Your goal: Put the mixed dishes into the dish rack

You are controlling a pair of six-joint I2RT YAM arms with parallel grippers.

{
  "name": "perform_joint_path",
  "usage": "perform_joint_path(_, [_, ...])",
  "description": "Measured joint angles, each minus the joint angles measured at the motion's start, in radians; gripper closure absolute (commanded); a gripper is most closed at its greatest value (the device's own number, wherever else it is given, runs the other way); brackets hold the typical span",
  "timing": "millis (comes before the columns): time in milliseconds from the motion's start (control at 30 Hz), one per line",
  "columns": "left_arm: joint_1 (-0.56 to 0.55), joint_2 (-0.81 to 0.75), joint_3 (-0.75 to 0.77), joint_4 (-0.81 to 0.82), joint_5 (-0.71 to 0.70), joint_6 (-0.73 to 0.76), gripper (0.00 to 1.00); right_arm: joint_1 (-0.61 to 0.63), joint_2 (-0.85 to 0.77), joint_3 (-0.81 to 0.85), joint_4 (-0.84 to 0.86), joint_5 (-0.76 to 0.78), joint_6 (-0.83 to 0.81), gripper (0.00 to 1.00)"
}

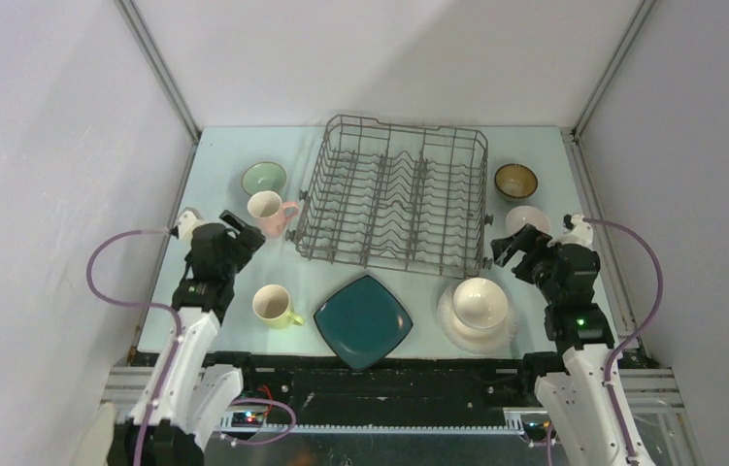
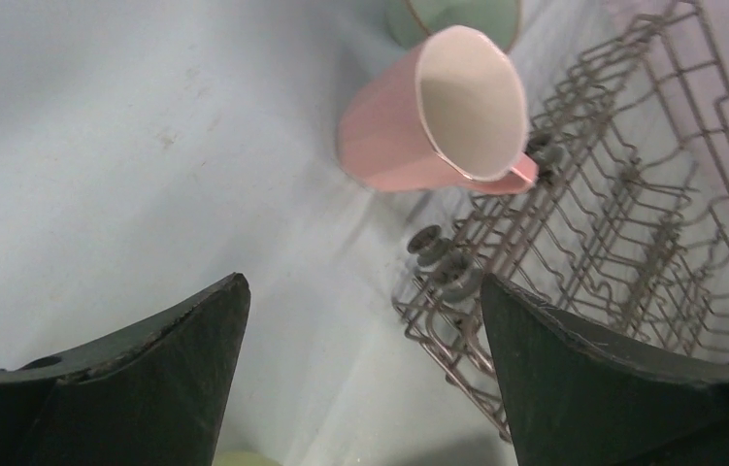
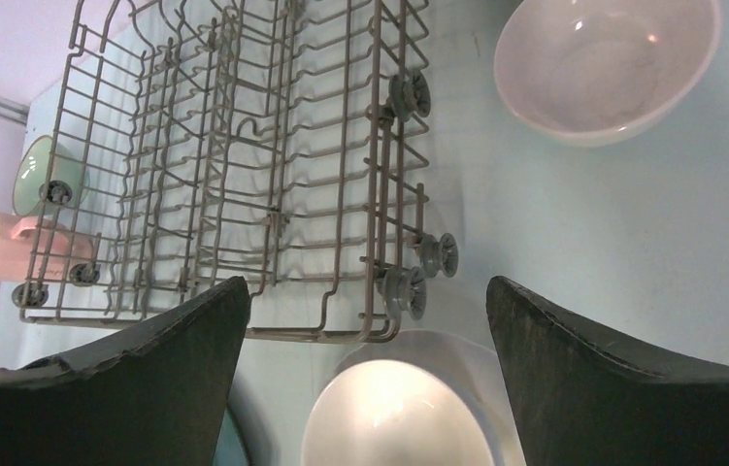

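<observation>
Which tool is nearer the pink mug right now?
Left. The left tool hangs open just on the near side of the pink mug, slightly to its left. The right tool is far off, beyond the other side of the rack.

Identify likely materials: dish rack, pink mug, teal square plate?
Dish rack: thin bent wire in dull grey, so probably metal, bare or coated; cannot tell which. Its small rollers look like plastic.
Pink mug: likely ceramic, with a thick wall, a smooth satin pink outside and a pale inside.
Teal square plate: probably glazed ceramic, given its faint sheen; melamine is not ruled out.
</observation>
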Motion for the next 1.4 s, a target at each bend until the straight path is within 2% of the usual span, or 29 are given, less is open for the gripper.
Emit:
perform_joint_path(167, [0.036,0.175,0.035,0.039,-0.008,-0.029,0.05,0.032,0.036,0.019,0.005,-0.008,0.02,0.05])
perform_joint_path(267, [0.058,0.27,0.101,0.05,-0.02,-0.035,0.1,0.055,0.037,0.033,0.008,-0.008,0.024,0.05])
perform_joint_path(400, [0.067,0.381,0.203,0.054,-0.054,-0.05,0.1,0.071,0.036,0.041,0.008,0.002,0.026,0.05])
perform_joint_path(533, [0.075,0.477,0.278,0.064,-0.058,-0.064,0.09,0.08,0.039,0.041,0.009,0.011,0.026,0.06])
perform_joint_path(767, [0.076,0.602,0.309,0.082,-0.054,-0.084,0.09,0.08,0.053,0.041,0.027,0.011,0.026,0.06])
perform_joint_path(933, [0.078,0.711,0.342,0.085,-0.032,-0.096,0.19,0.082,0.054,0.041,0.028,0.011,0.031,0.06])
perform_joint_path(1000, [0.078,0.755,0.368,0.084,-0.027,-0.098,0.26,0.082,0.05,0.041,0.027,0.011,0.033,0.06])
perform_joint_path(1067, [0.078,0.771,0.374,0.085,-0.027,-0.099,0.39,0.082,0.043,0.041,0.024,0.013,0.034,0.06])
perform_joint_path(1100, [0.078,0.772,0.374,0.083,-0.027,-0.1,0.49,0.082,0.04,0.041,0.022,0.014,0.034,0.06])
perform_joint_path(1133, [0.078,0.772,0.374,0.085,-0.025,-0.1,0.55,0.082,0.036,0.041,0.021,0.015,0.034,0.06])
perform_joint_path(1167, [0.078,0.772,0.374,0.09,-0.023,-0.105,0.68,0.082,0.035,0.041,0.019,0.015,0.034,0.06])
perform_joint_path(1200, [0.078,0.772,0.374,0.095,-0.022,-0.103,0.75,0.082,0.034,0.041,0.018,0.016,0.034,0.06])
perform_joint_path(1233, [0.078,0.772,0.374,0.099,-0.016,-0.096,0.89,0.082,0.033,0.041,0.016,0.016,0.034,0.06])
perform_joint_path(1300, [0.079,0.768,0.374,0.095,-0.022,-0.105,0.99,0.082,0.034,0.041,0.016,0.018,0.034,0.06])
perform_joint_path(1400, [0.085,0.759,0.368,0.063,-0.031,-0.096,1.0,0.082,0.039,0.041,0.016,0.018,0.034,0.06])
